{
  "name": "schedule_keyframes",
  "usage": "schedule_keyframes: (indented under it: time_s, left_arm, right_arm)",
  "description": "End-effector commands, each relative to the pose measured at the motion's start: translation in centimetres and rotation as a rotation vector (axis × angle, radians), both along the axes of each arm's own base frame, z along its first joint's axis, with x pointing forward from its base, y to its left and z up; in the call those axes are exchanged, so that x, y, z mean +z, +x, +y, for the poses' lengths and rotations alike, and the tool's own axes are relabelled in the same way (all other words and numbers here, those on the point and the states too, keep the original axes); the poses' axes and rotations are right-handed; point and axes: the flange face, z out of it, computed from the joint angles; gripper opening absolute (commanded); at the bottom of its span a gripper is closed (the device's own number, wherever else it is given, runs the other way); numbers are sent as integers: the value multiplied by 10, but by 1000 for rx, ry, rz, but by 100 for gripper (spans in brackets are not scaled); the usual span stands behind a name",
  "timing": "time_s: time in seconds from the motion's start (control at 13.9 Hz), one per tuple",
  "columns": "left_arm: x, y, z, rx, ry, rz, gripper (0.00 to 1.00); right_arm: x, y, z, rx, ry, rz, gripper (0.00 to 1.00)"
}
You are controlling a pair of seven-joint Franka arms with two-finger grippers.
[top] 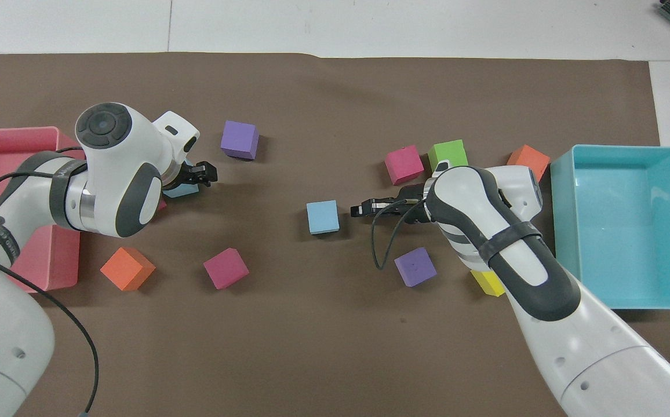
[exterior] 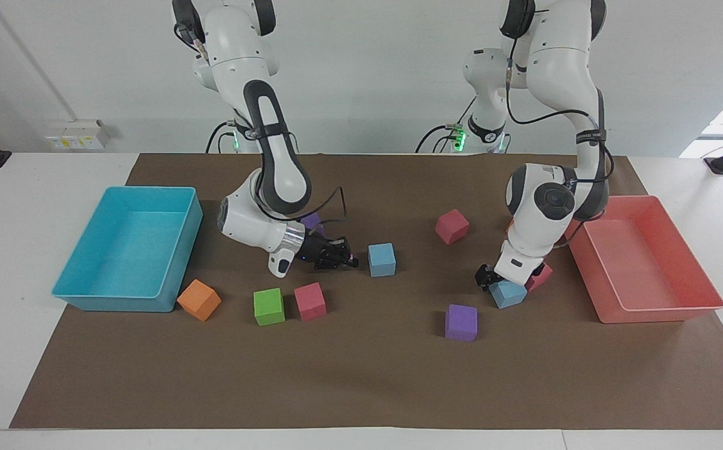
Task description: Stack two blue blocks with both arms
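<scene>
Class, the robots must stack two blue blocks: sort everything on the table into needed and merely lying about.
Needed: blue block by the shut right gripper; blue block under the open left gripper.

Lying about: purple cube, green cube, turquoise tray, pink tray.

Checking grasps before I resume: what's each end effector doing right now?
Left end effector: open, at the blue block beside the pink tray, not gripping it.
Right end effector: shut, empty, beside the central blue block.
</scene>
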Motion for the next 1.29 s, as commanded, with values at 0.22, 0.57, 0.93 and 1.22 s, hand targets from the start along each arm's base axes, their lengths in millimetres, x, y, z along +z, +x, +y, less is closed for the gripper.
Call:
schedule_keyframes:
  time_s: [0.22,0.57,0.93,1.22]
  left_arm:
    - [-3,0,2,2,25,-22,14]
    - [15,2,8,12,25,-38,3]
    - [66,-8,7,1,30,-56,1]
    - [94,-25,-35,-49,38,-21,1]
  right_arm:
    - [2,-5,-3,-11,11,-32,0]
    - [2,-5,-3,-11,11,-30,0]
    - [2,-5,-3,-11,12,-30,0]
    - [2,-5,-3,-11,12,-30,0]
